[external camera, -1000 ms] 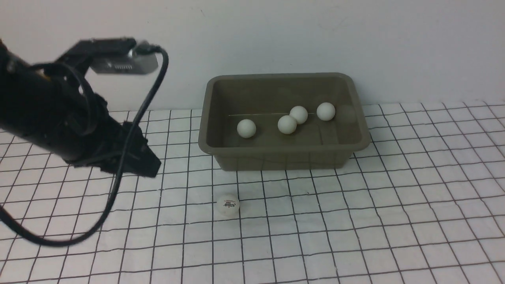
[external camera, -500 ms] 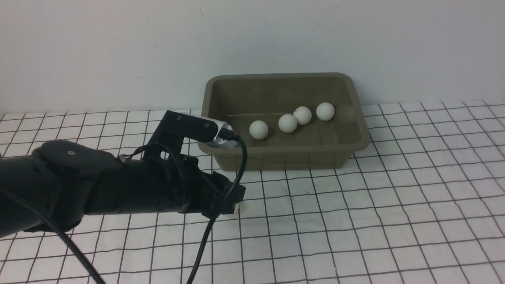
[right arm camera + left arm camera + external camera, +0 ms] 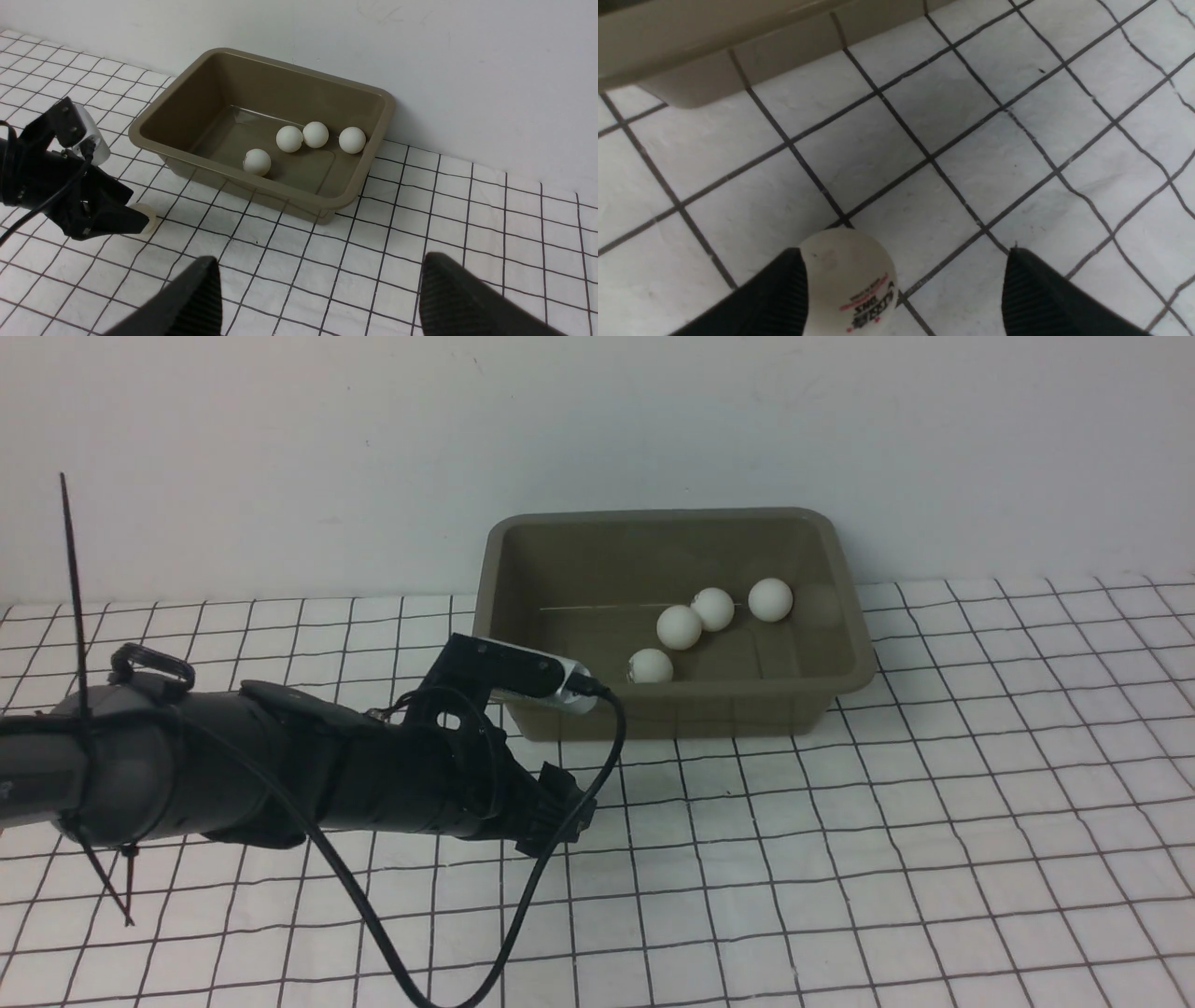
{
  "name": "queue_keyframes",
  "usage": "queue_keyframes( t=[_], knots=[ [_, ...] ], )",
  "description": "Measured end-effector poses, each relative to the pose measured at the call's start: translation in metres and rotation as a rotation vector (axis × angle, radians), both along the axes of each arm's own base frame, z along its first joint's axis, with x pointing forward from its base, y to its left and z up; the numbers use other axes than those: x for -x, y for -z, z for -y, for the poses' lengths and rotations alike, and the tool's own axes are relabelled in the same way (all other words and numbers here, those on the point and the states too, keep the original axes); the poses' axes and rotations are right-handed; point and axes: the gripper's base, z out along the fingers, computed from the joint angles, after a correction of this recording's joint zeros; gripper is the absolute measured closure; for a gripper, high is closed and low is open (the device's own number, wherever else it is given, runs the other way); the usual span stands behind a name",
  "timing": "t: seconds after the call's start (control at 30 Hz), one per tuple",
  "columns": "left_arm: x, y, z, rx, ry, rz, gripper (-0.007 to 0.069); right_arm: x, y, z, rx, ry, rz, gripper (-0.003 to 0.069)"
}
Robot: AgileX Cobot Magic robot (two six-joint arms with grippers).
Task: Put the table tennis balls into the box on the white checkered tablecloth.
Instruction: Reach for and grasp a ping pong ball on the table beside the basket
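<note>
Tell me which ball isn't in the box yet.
The logo-printed ball on the tablecloth, below the open fingers of the left hand, just in front of the box. The other four balls all lie inside it.

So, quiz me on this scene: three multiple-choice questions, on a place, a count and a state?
1. Where is the logo-printed ball relative to the box? A inside; B outside, on the checkered tablecloth; C on its rim.
2. How many balls lie inside the box? A two; B four; C five.
3. The left claw is: A open; B shut on the ball; C shut, empty.
Answers: B, it sits on the cloth outside; B, four show inside; A, fingers spread, ball still below them.
</note>
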Motion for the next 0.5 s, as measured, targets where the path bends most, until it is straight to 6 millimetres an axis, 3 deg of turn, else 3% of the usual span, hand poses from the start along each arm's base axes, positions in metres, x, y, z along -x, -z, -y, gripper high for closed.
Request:
queue_keyframes(
  t=[0.33,0.5],
  knots=[
    [-0.004,0.021,-0.001,-0.040,-0.019,-0.045,0.0129,0.000,0.000,0.000,0.002,-0.001,-0.004,0.0145],
    [-0.006,0.032,-0.002,-0.069,-0.028,-0.063,0.0281,0.000,0.000,0.000,0.002,-0.001,-0.004,0.0145]
  ],
)
